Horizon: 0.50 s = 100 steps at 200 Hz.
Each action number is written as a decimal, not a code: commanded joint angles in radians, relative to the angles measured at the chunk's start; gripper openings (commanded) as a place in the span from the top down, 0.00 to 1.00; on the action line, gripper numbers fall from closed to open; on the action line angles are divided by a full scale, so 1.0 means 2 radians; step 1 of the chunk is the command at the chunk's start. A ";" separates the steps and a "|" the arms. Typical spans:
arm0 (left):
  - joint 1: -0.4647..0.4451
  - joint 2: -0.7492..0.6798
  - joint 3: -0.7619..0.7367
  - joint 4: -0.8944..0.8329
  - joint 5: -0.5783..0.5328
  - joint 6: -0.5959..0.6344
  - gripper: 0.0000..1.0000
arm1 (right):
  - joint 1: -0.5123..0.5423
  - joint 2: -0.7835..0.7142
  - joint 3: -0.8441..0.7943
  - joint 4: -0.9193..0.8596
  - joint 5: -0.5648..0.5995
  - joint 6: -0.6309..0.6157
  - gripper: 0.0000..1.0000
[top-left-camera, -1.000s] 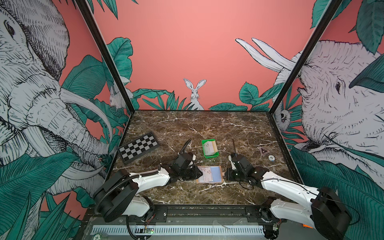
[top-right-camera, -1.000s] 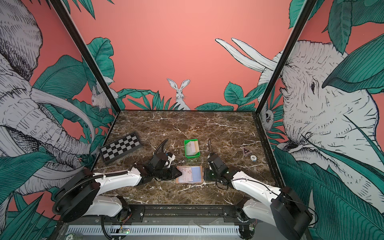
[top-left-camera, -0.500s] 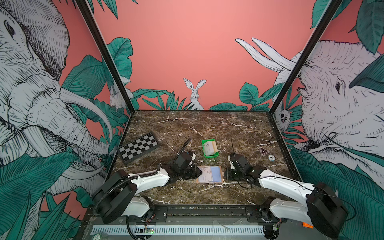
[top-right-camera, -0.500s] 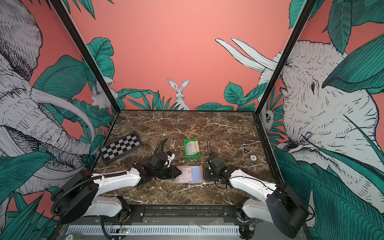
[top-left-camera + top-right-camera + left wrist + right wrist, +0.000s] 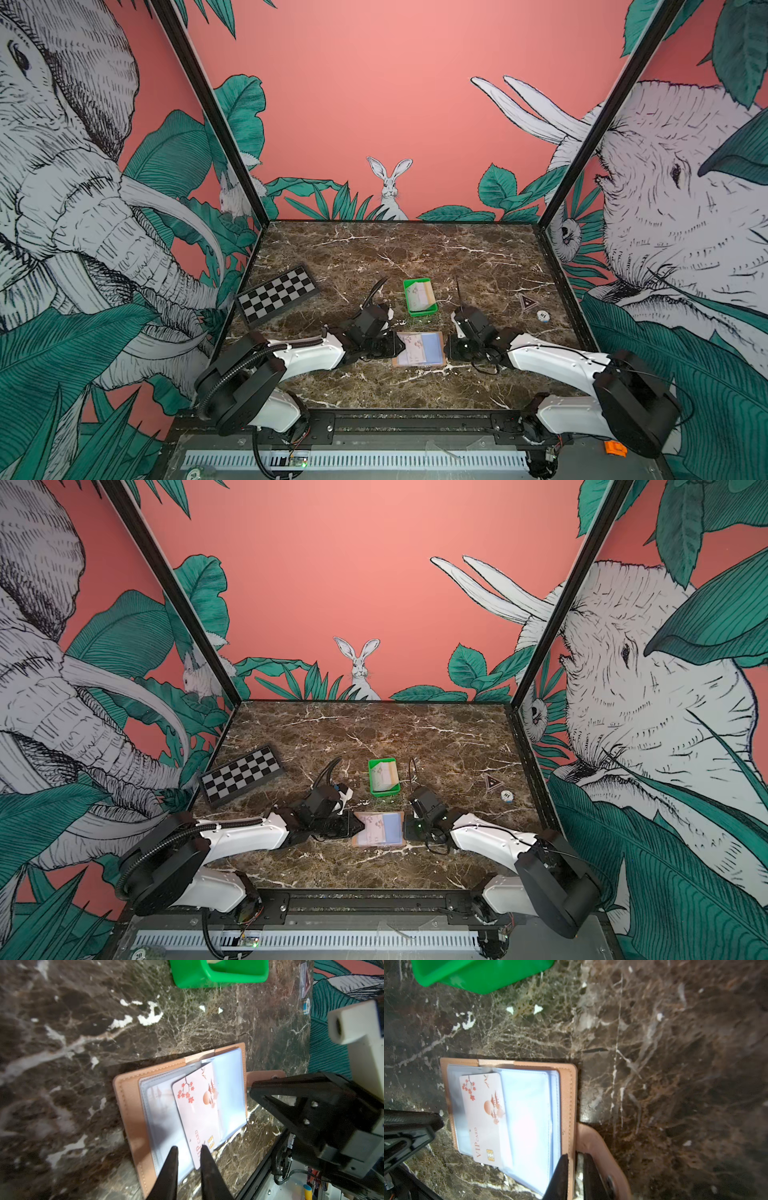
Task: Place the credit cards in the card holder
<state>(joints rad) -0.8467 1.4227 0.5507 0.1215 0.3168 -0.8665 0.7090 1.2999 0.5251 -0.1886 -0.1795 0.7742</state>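
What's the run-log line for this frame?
VIP card: tilted among sleeves of open card holder | left gripper: narrowly open at card's end | right gripper: slightly open at holder's strap-side cover | green tray: more cards

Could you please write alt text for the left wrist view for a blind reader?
A pale pink card printed with red blossoms lies slanted among the clear bluish sleeves of an open tan leather-like card holder on a brown marble table. The left gripper's black tips stand slightly apart at the card's chip end; the right gripper sits at the snap strap.
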 commanded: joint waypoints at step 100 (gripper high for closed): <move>-0.007 0.037 0.028 0.002 0.008 -0.015 0.72 | 0.003 0.013 0.004 0.018 -0.002 0.001 0.84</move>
<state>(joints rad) -0.8524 1.4826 0.5774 0.1253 0.3233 -0.8841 0.7090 1.3174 0.5251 -0.1673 -0.1928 0.7750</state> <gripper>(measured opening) 0.279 0.155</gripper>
